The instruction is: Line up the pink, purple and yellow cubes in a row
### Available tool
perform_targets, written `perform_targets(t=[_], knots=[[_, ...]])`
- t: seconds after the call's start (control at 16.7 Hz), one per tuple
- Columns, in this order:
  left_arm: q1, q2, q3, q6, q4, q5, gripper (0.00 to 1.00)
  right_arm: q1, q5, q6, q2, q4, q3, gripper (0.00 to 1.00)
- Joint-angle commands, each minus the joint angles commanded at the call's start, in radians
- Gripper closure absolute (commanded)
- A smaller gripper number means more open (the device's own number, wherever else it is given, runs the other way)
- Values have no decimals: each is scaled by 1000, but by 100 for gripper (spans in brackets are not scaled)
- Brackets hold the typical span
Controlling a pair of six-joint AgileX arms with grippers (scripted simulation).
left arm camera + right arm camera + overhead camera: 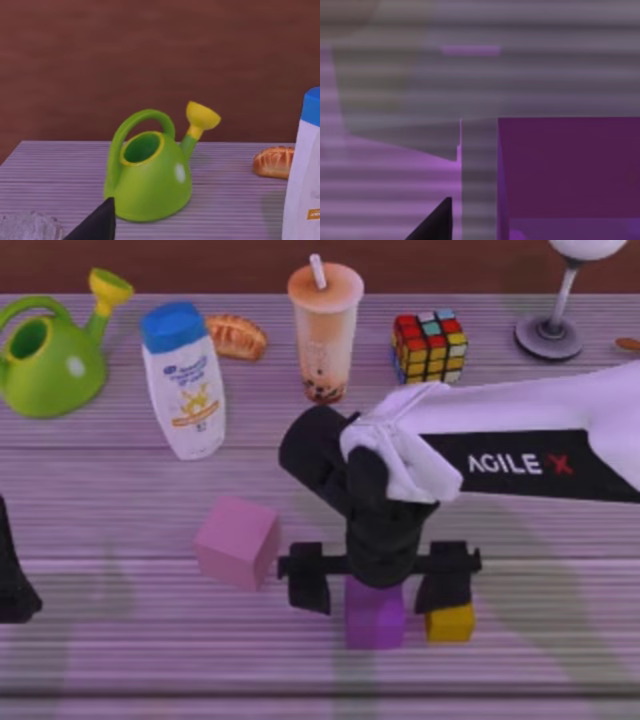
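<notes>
The violet cube (375,618) rests near the table's front, and it fills much of the right wrist view (570,170). My right gripper (378,585) hangs just over it, open, with one finger on each side and clear of it. One dark fingertip (437,220) shows a gap to the cube's face. The small mustard-yellow cube (450,623) sits just right of the violet one, partly under the gripper's right finger. The large pale pink cube (237,540) stands apart, to the left and a little farther back. My left gripper (14,585) is parked at the table's left edge.
Along the back stand a green watering can (45,355), a white bottle with a blue cap (183,380), a bread roll (237,336), a bubble tea cup (325,330), a multicoloured puzzle cube (430,345) and a wine glass (555,330).
</notes>
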Motion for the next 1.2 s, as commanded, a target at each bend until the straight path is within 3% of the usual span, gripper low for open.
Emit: perform_targets(t=[0.42, 0.9, 1.2], knots=[[0, 0, 0, 0, 0, 0, 0, -2, 0, 0, -2, -4, 3, 0], [0, 0, 0, 0, 0, 0, 0, 8, -1, 0, -87, -223, 133, 0], [0, 0, 0, 0, 0, 0, 0, 3, -1, -1, -93, -238, 142, 0]])
